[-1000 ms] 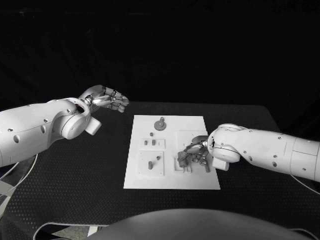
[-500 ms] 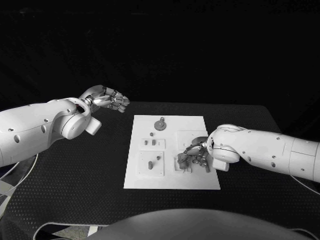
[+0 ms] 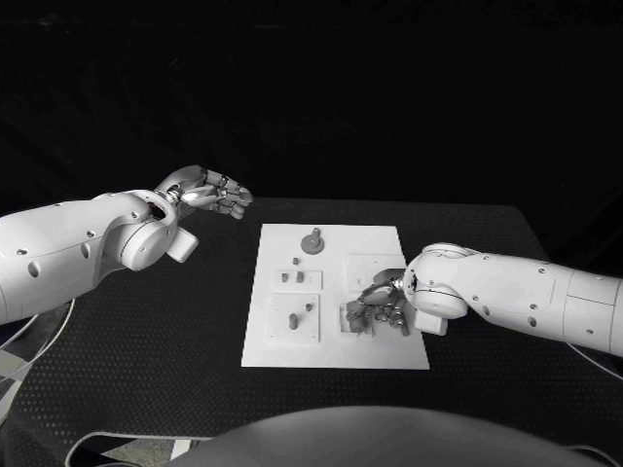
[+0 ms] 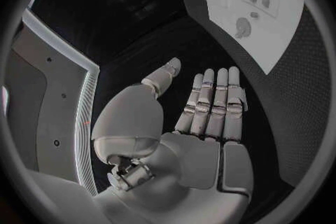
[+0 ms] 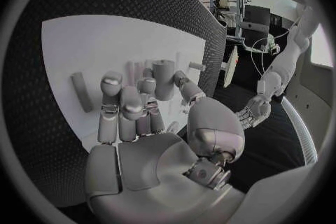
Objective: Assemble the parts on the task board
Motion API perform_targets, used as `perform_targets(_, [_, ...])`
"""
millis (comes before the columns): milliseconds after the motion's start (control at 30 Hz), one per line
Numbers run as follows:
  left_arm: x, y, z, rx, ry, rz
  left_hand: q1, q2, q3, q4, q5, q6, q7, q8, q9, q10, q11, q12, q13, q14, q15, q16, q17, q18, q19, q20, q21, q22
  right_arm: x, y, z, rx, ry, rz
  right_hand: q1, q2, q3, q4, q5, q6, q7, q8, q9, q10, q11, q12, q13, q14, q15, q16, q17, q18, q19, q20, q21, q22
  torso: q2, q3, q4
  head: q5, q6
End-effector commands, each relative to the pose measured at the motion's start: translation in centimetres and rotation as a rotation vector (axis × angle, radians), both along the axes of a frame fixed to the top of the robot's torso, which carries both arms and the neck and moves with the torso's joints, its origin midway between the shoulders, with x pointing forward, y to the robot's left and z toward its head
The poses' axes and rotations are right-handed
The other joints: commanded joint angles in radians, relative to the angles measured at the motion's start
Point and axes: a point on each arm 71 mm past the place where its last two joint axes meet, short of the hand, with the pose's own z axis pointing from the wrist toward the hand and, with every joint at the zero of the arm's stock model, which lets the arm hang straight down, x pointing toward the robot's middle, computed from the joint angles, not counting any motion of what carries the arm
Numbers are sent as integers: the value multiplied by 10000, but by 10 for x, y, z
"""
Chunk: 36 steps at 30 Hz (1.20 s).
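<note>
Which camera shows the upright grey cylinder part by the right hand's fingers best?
The right wrist view: the upright grey cylinder part is held between the right hand's thumb and fingers. The head view hides it behind that hand; the left wrist view cannot resolve it.

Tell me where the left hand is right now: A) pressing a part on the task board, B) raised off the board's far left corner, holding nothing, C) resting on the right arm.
B: the left hand hangs beyond the task board's far left corner, and its wrist view shows the fingers straight and bare.
</note>
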Motion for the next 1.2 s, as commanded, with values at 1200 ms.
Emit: perform_targets(1200, [0, -1, 0, -74, 27, -91, -98, -38, 5, 75, 38, -56, -7, 45, -20, 62, 18, -58, -20, 68, -26, -61, 24, 149, 7, -29, 18, -14, 1, -1, 1, 158, -477, -40, -429, -1383, 494, 692, 49, -324, 173, -207, -79, -348, 138, 31, -58, -182, 54, -54, -67, 521, -110, 35, -165, 58, -3, 4, -5, -18, 1])
